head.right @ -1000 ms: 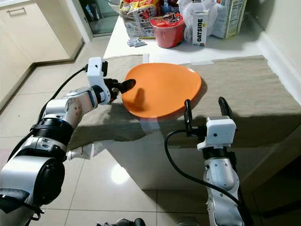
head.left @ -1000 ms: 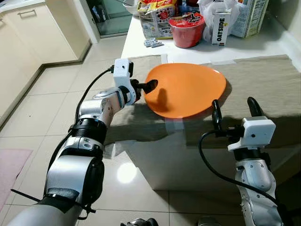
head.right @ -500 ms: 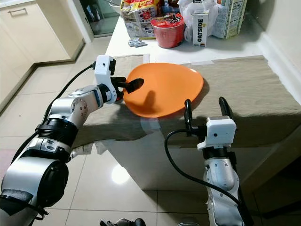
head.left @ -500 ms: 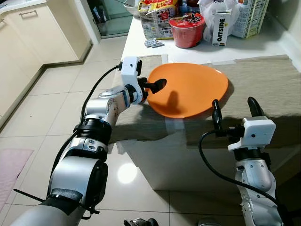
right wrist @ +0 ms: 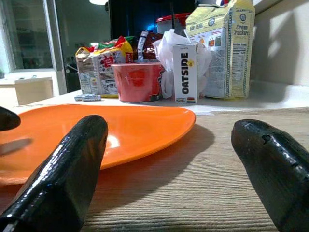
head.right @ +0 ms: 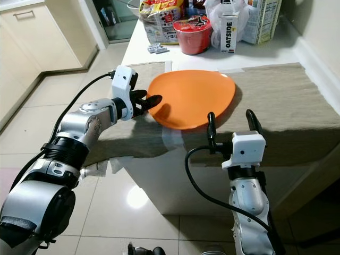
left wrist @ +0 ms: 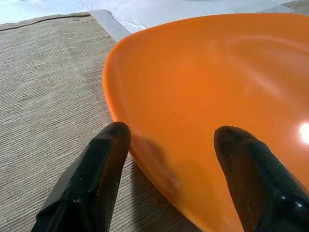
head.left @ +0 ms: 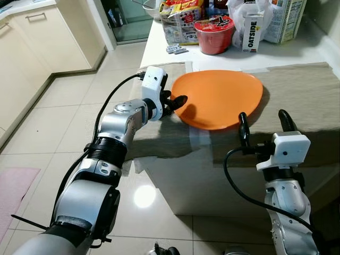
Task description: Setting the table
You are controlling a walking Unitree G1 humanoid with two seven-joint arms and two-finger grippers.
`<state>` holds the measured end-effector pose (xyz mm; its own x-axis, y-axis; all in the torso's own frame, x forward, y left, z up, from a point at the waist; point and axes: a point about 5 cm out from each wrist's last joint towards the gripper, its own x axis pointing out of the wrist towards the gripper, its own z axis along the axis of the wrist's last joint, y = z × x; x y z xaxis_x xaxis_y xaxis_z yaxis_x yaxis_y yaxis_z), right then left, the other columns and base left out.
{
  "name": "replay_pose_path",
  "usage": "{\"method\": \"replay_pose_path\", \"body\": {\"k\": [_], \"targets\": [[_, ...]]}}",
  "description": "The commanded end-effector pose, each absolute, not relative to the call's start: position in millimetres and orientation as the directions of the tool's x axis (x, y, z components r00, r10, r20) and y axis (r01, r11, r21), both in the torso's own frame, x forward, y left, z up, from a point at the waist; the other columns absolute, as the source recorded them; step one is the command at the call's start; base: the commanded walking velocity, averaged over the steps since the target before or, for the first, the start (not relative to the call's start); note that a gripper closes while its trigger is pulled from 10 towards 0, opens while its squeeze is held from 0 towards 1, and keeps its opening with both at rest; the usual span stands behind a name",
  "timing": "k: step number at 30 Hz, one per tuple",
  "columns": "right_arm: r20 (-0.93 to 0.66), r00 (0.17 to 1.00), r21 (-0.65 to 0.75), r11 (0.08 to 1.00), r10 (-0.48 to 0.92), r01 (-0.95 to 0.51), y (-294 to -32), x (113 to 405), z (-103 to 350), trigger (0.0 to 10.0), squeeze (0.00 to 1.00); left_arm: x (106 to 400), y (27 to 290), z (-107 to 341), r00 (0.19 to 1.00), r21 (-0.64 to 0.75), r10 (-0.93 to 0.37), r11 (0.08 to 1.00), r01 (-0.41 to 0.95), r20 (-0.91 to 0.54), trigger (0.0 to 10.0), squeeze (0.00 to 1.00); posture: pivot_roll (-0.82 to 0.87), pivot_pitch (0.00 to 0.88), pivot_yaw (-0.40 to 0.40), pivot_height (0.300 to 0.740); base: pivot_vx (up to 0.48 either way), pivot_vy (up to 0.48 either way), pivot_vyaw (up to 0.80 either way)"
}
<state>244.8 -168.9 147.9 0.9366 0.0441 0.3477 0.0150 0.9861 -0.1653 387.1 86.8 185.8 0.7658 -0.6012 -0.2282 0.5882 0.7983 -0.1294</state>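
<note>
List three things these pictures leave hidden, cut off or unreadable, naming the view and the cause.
1. Left eye view: the left gripper covers part of the orange plate rim; contact unclear.
2. Eye views: the cream carton is cut off by the top edge.
3. Right wrist view: small print on the Oatside carton is too small.

Bare cloth to the right, clutter at the back

Groceries (head.left: 234,24) crowd the table's (head.left: 303,53) far end; right of the orange plate (head.left: 220,98), the beige cloth (head.left: 300,90) lies open.
</note>
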Motion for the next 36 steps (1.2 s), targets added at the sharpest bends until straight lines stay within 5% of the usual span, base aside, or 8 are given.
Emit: {"method": "replay_pose_path", "body": {"k": [1, 9, 22, 23, 36], "targets": [[0.349, 0.936, -0.169, 0.986, 0.054, 0.006, -165, 243, 149, 10.0, 0.00, 383, 94, 167, 0.750, -0.148, -0.590, 0.805, 0.574, -0.299, 0.0, 0.00, -0.34, 0.077, 0.225, 0.740, 0.000, 0.000, 0.00], [0.344, 0.938, -0.170, 0.985, 0.052, 0.007, -166, 242, 149, 10.0, 0.00, 384, 96, 169, 0.764, -0.219, -0.584, 0.811, 0.542, -0.274, 0.0, 0.00, -0.35, 0.086, 0.224, 0.740, 0.000, 0.000, 0.00], [0.338, 0.940, -0.173, 0.985, 0.052, 0.008, -166, 241, 148, 10.0, 0.00, 389, 96, 193, 0.790, -0.106, -0.590, 0.807, 0.581, -0.169, 0.0, 0.00, -0.35, 0.089, 0.222, 0.740, 0.000, 0.000, 0.00], [0.337, 0.940, -0.173, 0.985, 0.052, 0.007, -166, 241, 148, 10.0, 0.00, 389, 95, 198, 0.793, -0.040, -0.591, 0.805, 0.592, -0.148, 10.0, 0.00, -0.35, 0.089, 0.223, 0.740, 0.000, 0.000, 0.00], [0.336, 0.941, -0.170, 0.985, 0.049, 0.009, -166, 242, 148, 10.0, 0.00, 380, 83, 217, 0.801, 0.186, -0.598, 0.786, 0.589, -0.008, 10.0, 0.00, -0.35, 0.090, 0.223, 0.740, 0.000, 0.000, 0.00]]}}
